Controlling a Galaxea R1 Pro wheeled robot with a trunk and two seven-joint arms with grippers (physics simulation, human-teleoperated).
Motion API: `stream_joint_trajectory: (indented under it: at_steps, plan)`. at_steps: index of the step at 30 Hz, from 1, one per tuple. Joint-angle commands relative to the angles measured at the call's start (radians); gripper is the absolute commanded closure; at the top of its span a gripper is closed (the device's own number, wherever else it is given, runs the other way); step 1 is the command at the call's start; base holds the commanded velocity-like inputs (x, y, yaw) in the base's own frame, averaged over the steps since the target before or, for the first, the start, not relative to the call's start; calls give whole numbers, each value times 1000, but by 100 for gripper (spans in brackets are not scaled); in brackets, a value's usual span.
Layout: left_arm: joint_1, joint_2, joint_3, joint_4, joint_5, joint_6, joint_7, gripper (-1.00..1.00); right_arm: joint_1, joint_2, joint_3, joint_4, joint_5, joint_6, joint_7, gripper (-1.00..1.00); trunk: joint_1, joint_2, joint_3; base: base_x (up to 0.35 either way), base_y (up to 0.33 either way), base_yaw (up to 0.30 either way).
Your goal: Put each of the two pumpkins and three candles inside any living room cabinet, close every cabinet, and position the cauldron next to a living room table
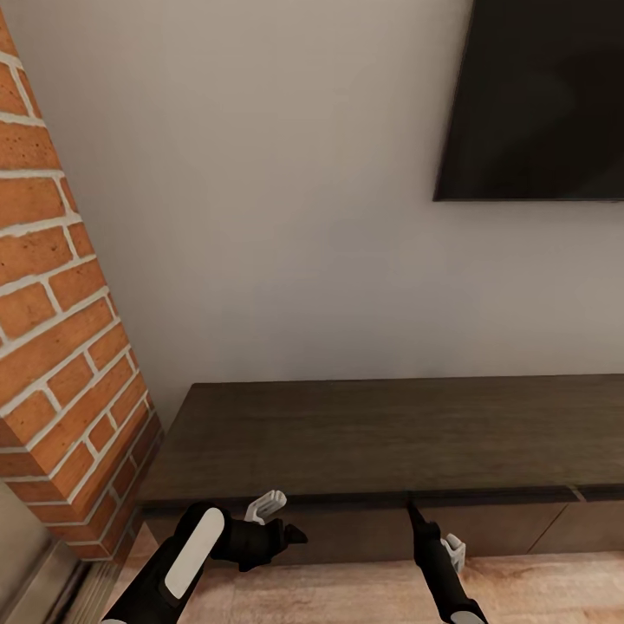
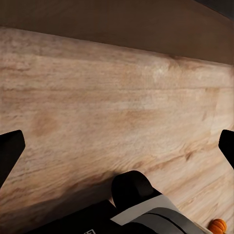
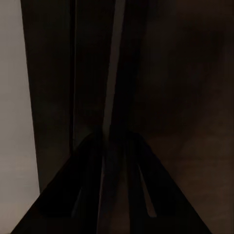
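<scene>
Glossy black shells on both arms. On the left arm (image 1: pixel 178 563), a long white oval panel set into the black forearm; a white ribbed clip above the black left hand (image 1: pixel 290 533). Slim black right hand (image 1: pixel 418 520), tapering to a point, with a small white ribbed bracket beside its wrist. In the left wrist view, two black fingertips (image 2: pixel 9 153) at the frame's edges and a grey-white band on a rounded black housing.

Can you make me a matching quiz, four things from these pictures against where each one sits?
Things:
1. TV
2. brick wall
3. cabinet
4. right gripper

Places:
A. low against the white wall
B. at the cabinet's front seam
C. head view's left edge
D. mounted upper right on the wall

Pairs: 1-D, 2-C, 3-A, 4-B
</scene>
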Motion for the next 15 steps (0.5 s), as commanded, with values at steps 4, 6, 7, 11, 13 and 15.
stream_joint_trajectory:
  at_steps: [4, 6, 7, 11, 13, 15]
  plan:
    - [0, 0, -1, -1, 10, 3, 10, -100, -1, 0, 6, -3, -11, -1, 10, 100, 0, 0, -1, 0, 0, 0]
    - [0, 0, -1, -1, 10, 3, 10, -100, -1, 0, 6, -3, -11, -1, 10, 100, 0, 0, -1, 0, 0, 0]
    - [0, 0, -1, -1, 10, 3, 10, -100, -1, 0, 6, -3, -11, -1, 10, 100, 0, 0, -1, 0, 0, 0]
    - [0, 0, -1, -1, 10, 3, 10, -100, -1, 0, 6, -3, -11, -1, 9, 100, 0, 0, -1, 0, 0, 0]
    - [0, 0, -1, -1, 10, 3, 10, -100, -1, 0, 6, -3, -11, -1, 9, 100, 0, 0, -1, 0, 0, 0]
    - [0, 0, -1, -1, 10, 3, 10, -100, -1, 0, 6, -3, -11, -1, 9, 100, 0, 0, -1, -8, 0, 0]
